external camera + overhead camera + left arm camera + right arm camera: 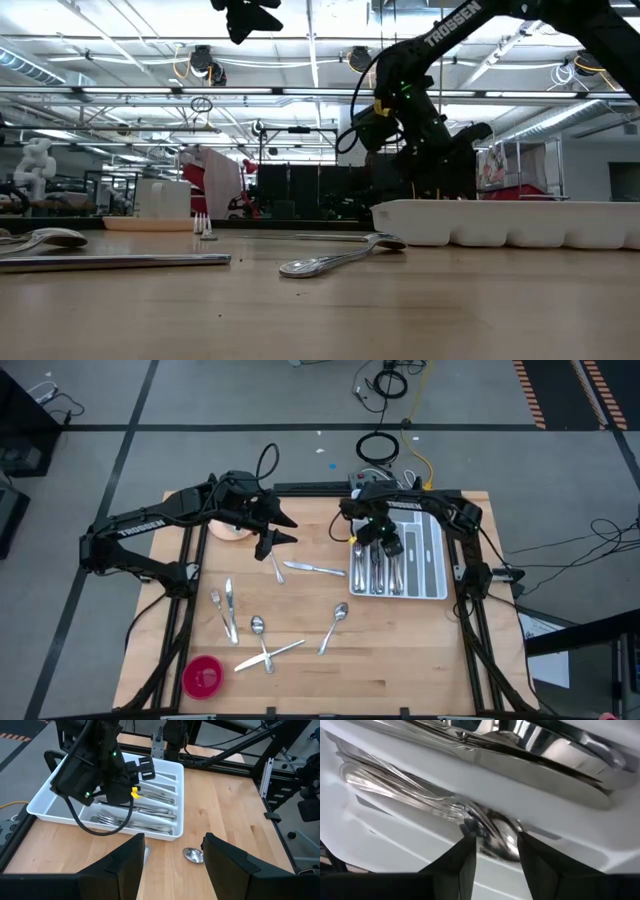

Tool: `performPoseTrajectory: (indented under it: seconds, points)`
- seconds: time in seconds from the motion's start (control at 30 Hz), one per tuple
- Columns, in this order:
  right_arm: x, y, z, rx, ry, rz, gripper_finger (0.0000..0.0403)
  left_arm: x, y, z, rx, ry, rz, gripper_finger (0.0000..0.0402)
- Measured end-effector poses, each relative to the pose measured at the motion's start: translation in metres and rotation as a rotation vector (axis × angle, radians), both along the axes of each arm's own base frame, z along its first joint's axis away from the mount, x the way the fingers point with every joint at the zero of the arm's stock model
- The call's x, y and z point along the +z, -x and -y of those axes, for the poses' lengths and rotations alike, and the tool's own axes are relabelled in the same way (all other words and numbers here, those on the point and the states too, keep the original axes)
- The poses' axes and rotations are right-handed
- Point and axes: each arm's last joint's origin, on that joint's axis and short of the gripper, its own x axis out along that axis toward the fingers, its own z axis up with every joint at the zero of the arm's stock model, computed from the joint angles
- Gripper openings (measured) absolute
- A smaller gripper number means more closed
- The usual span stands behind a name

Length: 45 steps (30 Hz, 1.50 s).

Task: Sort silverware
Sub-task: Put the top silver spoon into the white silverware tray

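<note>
A pale wooden surface stands on a grey floor strewn with cables, the landmark white cutlery tray at its far right. The right gripper, fingers parted, hangs over spoons in the tray. The left gripper, released, hovers left of the tray. Loose silverware and a pink cup lie farther left.

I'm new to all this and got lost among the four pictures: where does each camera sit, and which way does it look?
High: overhead, looking down; both arms, white tray.
Low: table height, looking across; spoon, tray.
Left wrist: on the left arm, toward the tray; left gripper open.
Right wrist: inside the tray; right gripper over silverware.
All share the tray.
</note>
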Motion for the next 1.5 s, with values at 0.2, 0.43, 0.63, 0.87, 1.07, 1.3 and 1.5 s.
performPoseTrajectory:
  seconds: [0.2, 0.43, 0.63, 0.87, 1.07, 1.3, 1.5]
  points:
    - [0.015, 0.004, 0.003, -0.039, 0.046, 0.056, 0.0137, 0.0, 0.0, 0.0, 0.001, -0.002, 0.005, 0.0203]
    - [0.033, 0.008, 0.009, -0.144, 0.14, 0.153, 0.0136, 0.0, 0.0, 0.0, 0.002, -0.002, 0.005, 0.0203]
    - [0.038, 0.005, 0.001, -0.184, 0.083, 0.208, 0.008, 0.0, 0.0, 0.0, 0.012, -0.009, 0.003, 0.0203]
    - [0.037, -0.004, 0.0, -0.205, 0.029, 0.313, 0.0013, 0.0, 0.0, -0.001, 0.029, -0.019, 0.001, 0.0203]
    - [0.031, -0.001, 0.003, -0.216, 0.02, 0.294, 0.0002, 0.0, 0.0, -0.001, 0.034, -0.012, 0.0, 0.0203]
    - [0.008, 0.012, 0.002, -0.232, -0.004, 0.236, 0.0001, 0.0, 0.0, -0.001, 0.034, -0.011, 0.0, 0.0203]
    - [-0.002, 0.021, 0.004, -0.257, -0.018, 0.208, 0.0001, 0.001, 0.0, -0.001, 0.034, -0.011, 0.001, 0.0203]
